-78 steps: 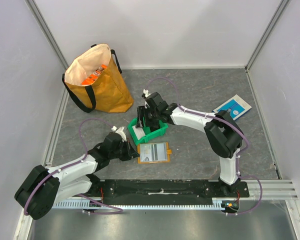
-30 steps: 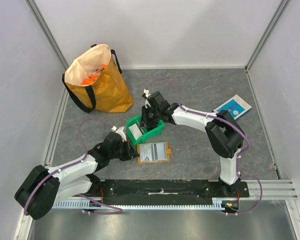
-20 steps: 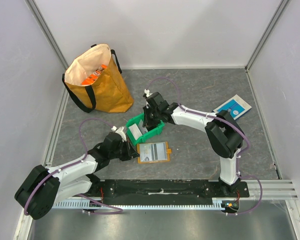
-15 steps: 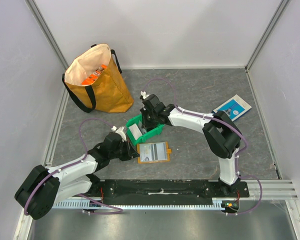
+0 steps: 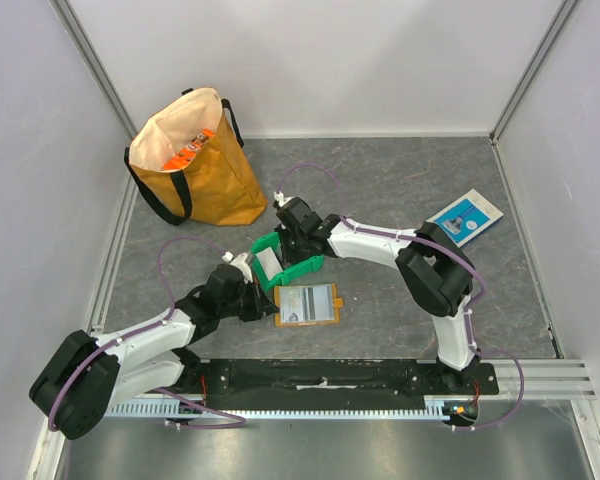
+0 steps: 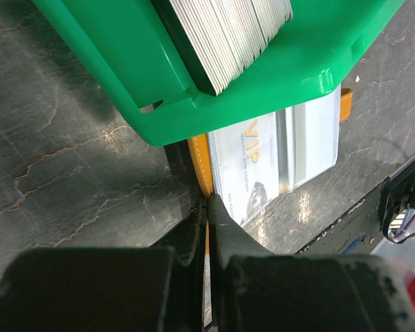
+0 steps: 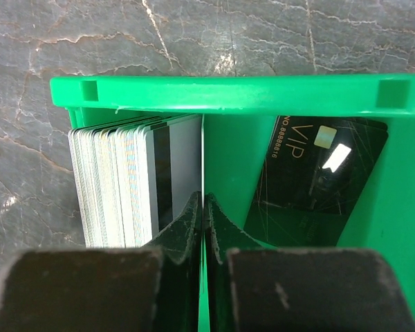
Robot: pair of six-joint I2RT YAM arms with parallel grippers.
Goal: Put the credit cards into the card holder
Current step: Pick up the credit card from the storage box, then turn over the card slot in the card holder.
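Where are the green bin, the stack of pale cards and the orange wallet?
green bin [image 7: 228, 94]: right wrist view, its far rim.
stack of pale cards [image 7: 117, 183]: right wrist view, the cards' edges.
orange wallet [image 6: 199, 163]: left wrist view, its orange edge.

- We see the tote bag [image 5: 205, 175] at the far left and the flat box [image 5: 465, 216] at the far right.
- The bin [image 5: 302, 268] sits mid-table between them.
- The card holder [image 6: 200, 162] lies just near of the bin, with a loose card [image 6: 283, 155] on it.
- In the bin, a stack of credit cards [image 7: 117, 183] stands left, a single card [image 7: 318, 166] lies right, and an upright card [image 7: 203, 152] stands between them.
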